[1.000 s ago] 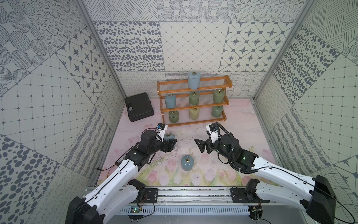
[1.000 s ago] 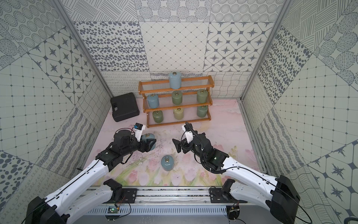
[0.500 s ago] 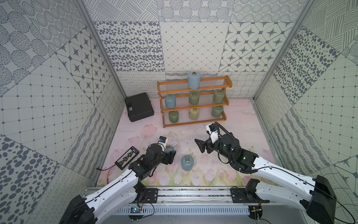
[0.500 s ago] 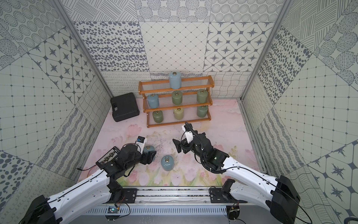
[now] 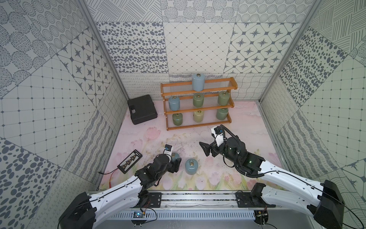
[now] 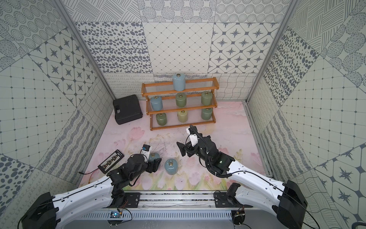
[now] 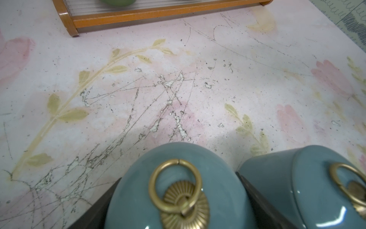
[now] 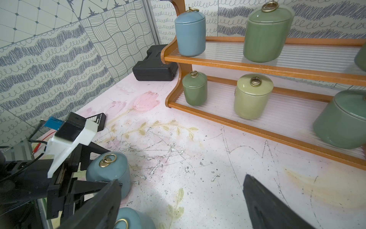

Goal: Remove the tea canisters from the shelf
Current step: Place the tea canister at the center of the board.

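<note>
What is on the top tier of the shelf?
One blue-grey tea canister stands upright on the top tier of the shelf, near its middle; nothing else shows on the clear rods. The strip directly behind the canister is hidden by it.

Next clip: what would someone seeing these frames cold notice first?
The orange-brown stepped shelf at the back draws the eye, with seven canisters on its tiers and a lone blue one on top. Near the front, the left gripper is clamped on a blue-grey canister, beside another standing free on the table. The right gripper hangs open and empty nearby.
</note>
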Robot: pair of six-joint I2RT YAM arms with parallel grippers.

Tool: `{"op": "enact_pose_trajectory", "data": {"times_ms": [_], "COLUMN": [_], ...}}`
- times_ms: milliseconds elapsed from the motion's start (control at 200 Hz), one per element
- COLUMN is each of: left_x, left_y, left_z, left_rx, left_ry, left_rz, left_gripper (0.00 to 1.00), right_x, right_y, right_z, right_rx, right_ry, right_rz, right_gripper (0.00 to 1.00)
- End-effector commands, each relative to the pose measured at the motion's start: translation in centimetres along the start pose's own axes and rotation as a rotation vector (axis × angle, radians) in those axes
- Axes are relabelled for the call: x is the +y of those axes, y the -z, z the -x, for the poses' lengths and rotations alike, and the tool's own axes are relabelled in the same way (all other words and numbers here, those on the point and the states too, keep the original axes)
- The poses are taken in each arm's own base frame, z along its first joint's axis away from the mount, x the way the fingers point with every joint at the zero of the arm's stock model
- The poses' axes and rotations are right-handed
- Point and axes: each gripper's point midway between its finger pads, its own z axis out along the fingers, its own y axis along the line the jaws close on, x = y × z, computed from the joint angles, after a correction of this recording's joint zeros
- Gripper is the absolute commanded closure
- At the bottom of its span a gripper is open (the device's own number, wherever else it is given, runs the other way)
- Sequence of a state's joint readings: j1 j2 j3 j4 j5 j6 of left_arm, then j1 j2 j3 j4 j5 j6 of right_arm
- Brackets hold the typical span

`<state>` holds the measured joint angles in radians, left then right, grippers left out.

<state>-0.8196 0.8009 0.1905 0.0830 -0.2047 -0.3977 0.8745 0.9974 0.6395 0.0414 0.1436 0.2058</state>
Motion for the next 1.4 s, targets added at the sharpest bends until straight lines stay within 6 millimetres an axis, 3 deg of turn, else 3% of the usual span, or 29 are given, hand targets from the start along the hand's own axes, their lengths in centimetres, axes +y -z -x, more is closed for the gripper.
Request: {"op": "enact_pose_trajectory", "data": {"times_ms": [0, 710, 1396], "left_x": [-0.9, -1.8, -1.8], "left_y": [0.2, 0.5, 1.0], "left_z": [3.5, 0.4, -1.2], "left_rx": [-0.164, -0.081, -0.024], "left_ry": [0.061, 0.063, 0.030], "left_rz": [0.000, 0.031, 0.060], "left_gripper": [0.31, 0.27, 0.23], "right_x": [0.0, -0.5, -1.2], "right_y": [0.6, 1.0, 2.1], "right_z": [1.4, 0.4, -0.3], "right_rx": [-0.055, -0.050, -0.055], "right_ry": [-0.013, -0.014, -0.012], "right_rz": [0.004, -0.011, -0.032], "right_gripper": [0.00, 0.00, 0.00]}}
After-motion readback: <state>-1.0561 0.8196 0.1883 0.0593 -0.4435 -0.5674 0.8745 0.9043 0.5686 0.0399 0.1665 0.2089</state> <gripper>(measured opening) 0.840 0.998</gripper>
